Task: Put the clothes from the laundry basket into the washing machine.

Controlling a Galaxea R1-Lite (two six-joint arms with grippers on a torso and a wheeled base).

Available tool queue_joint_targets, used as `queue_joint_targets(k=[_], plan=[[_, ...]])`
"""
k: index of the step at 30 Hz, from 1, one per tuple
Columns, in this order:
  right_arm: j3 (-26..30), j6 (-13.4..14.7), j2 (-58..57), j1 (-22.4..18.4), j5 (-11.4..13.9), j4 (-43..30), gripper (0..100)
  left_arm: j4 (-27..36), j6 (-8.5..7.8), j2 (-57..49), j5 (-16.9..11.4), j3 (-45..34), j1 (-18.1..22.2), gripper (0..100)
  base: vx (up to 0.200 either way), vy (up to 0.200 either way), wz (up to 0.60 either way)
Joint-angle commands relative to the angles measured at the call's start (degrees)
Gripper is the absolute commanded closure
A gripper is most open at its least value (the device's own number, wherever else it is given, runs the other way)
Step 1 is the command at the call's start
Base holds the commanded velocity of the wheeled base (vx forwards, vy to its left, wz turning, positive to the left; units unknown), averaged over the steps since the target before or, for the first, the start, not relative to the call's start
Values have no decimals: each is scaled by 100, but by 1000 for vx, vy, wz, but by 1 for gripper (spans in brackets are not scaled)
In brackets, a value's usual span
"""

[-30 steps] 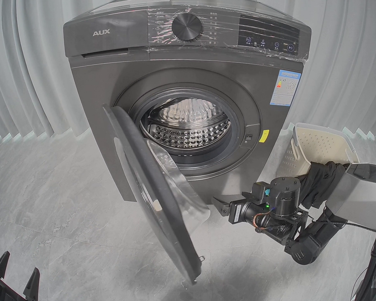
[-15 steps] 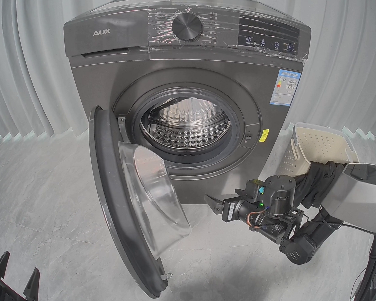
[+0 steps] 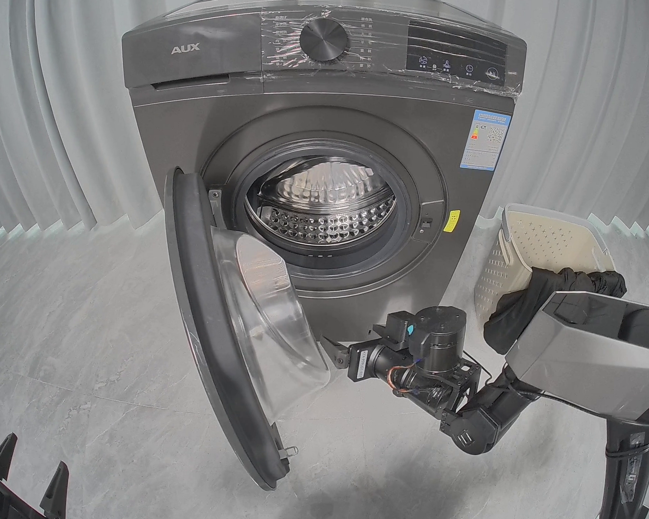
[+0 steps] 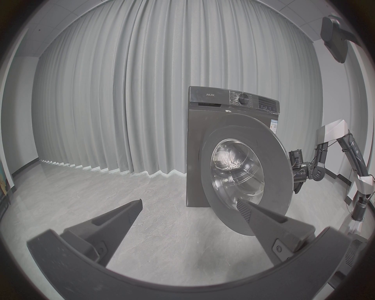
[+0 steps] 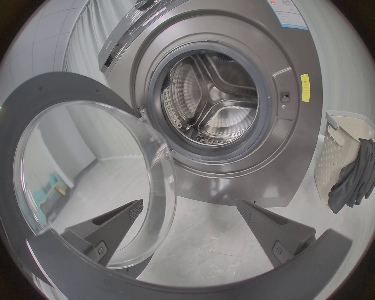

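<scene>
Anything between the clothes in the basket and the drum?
Nothing visible. The door stands open at the robot's left of the drum mouth; the dark garment hangs over the laundry basket at its right. The open right gripper sits low in front, holding nothing.

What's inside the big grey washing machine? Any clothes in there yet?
Inside the grey front-loading washing machine, only the shiny perforated steel drum with raised ribs shows, no clothes. The drum's lowest front part hides behind the opening's rim, so I cannot check there.
</scene>
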State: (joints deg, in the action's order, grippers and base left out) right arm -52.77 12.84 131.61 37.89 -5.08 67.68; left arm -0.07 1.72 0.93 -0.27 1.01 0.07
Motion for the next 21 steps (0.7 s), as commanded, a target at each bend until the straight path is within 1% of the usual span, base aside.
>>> queue_joint_targets(k=[1, 4, 12, 14, 15, 16, 19, 21], plan=[[-58, 17, 146, 184, -1, 26, 0, -1, -5, -93, 0, -92, 1, 0, 0, 0, 0], [-102, 52, 146, 272, -1, 78, 0, -1, 4, -93, 0, -92, 1, 0, 0, 0, 0], [-471, 43, 198, 263, 7, 78, 0, -1, -5, -93, 0, -92, 1, 0, 0, 0, 0], [-655, 35, 251, 210, 34, -1, 0, -1, -5, -93, 0, -92, 1, 0, -200, 0, 0], [-655, 35, 251, 210, 34, -1, 0, -1, -5, -93, 0, -92, 1, 0, -200, 0, 0], [-734, 35, 286, 193, 78, -53, 0, -1, -5, -93, 0, -92, 1, 0, -200, 0, 0], [-901, 0, 295, 87, 350, -449, 0, -1, -5, -93, 0, -92, 1, 0, -200, 0, 0], [-1033, 0, 313, 78, 412, -642, 0, -1, 4, -93, 0, -92, 1, 0, -200, 0, 0]])
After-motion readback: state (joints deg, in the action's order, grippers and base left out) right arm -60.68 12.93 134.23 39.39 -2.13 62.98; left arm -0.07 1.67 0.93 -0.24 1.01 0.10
